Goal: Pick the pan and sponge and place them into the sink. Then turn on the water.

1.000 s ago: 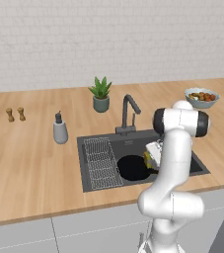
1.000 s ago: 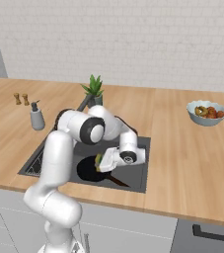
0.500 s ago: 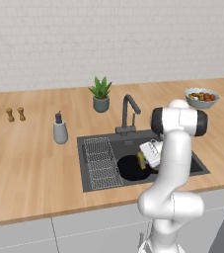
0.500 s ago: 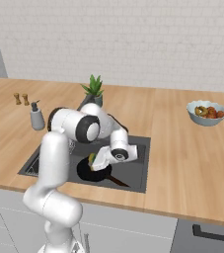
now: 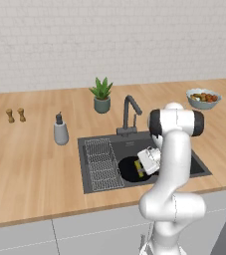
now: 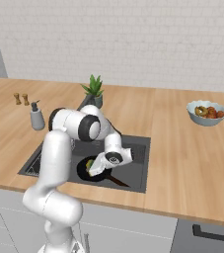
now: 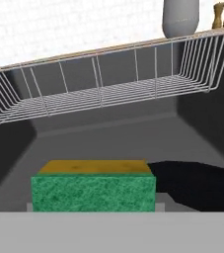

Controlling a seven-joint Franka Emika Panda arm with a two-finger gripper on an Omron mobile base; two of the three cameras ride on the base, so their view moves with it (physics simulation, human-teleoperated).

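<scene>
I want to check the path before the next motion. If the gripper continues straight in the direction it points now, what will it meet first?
Holding the sponge, the gripper points across the sink; it would probably first meet the wire rack, though depth is unclear.

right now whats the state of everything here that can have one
pan: lying flat in the sink
sponge: at the gripper, low in the sink over the pan
gripper: down in the sink, shut on sponge
sink: holds pan and wire rack
faucet: no water running
fruit bowl: on counter, full
</scene>
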